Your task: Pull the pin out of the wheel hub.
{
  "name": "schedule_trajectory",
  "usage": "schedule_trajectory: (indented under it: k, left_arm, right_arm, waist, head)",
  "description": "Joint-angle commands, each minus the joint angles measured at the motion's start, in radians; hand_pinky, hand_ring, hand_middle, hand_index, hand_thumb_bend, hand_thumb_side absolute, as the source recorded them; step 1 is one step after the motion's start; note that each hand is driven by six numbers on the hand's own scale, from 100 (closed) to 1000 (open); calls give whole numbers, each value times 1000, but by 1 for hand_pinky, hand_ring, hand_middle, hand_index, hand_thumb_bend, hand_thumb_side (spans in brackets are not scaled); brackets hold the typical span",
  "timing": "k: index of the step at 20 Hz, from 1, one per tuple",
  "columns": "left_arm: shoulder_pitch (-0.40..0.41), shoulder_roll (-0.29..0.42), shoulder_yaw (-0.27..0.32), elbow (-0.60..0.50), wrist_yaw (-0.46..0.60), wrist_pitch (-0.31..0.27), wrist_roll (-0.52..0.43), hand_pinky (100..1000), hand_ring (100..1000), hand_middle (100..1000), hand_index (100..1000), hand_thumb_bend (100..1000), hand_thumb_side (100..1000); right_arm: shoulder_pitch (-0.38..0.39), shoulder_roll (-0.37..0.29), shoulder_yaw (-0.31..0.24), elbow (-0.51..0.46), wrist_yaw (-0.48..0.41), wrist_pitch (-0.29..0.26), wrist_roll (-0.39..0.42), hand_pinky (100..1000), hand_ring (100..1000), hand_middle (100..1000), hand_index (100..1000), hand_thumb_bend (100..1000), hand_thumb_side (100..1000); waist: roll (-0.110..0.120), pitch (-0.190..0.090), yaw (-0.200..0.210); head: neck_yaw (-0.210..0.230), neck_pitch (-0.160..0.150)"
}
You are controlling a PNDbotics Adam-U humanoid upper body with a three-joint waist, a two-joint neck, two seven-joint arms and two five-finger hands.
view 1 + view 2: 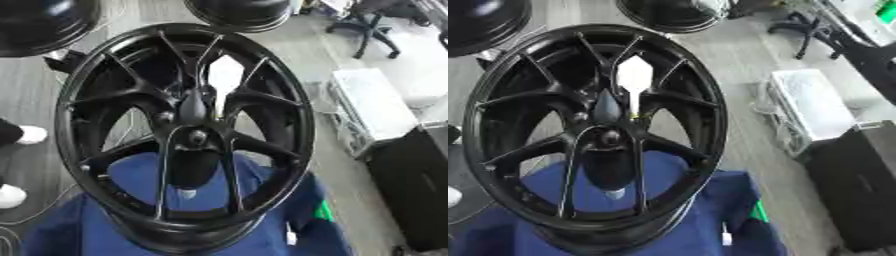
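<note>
The wheel hub is a glossy black alloy rim that fills most of both views. It stands tilted, its open face turned up toward the camera, its lower edge resting on blue cloth. Thin paired spokes run from a dark centre out to a deep, shiny barrel, and grey floor shows through the gaps between the upper spokes. At the centre sits a round boss with small bolt holes around it. A dark, tapered, rounded shape rises just above the boss, over the upper spokes; whether this is the pin cannot be told. A tiny yellow-green speck shows just beside it.
</note>
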Motion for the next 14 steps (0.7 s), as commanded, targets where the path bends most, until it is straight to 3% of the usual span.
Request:
schedule_trajectory:
  k: [1, 7, 14]
  left_arm:
    - [-3, 16, 0, -24, -6, 0, -6, 680, 799, 740, 774, 100, 759]
    - [-2, 20, -5, -24, -4, 5, -10, 681, 800, 741, 774, 100, 760]
    - [7, 21, -10, -14, -2, 10, -14, 681, 800, 741, 774, 100, 767]
  right_arm:
    - [-11, -37, -16, -11, -2, 8, 4, 950, 744, 743, 907, 100, 206]
    - [-36, -34, 15, -5, 105, 26, 39, 939, 770, 769, 914, 100, 153]
    - [-110, 30, 114, 43, 322, 53, 129, 945, 801, 793, 928, 100, 241]
  waist:
    - [8, -9, -3]
    - [10, -14, -2]
    - [7, -25, -5]
  head:
    - [-7, -2]
    - [-7, 3]
    - [4, 6]
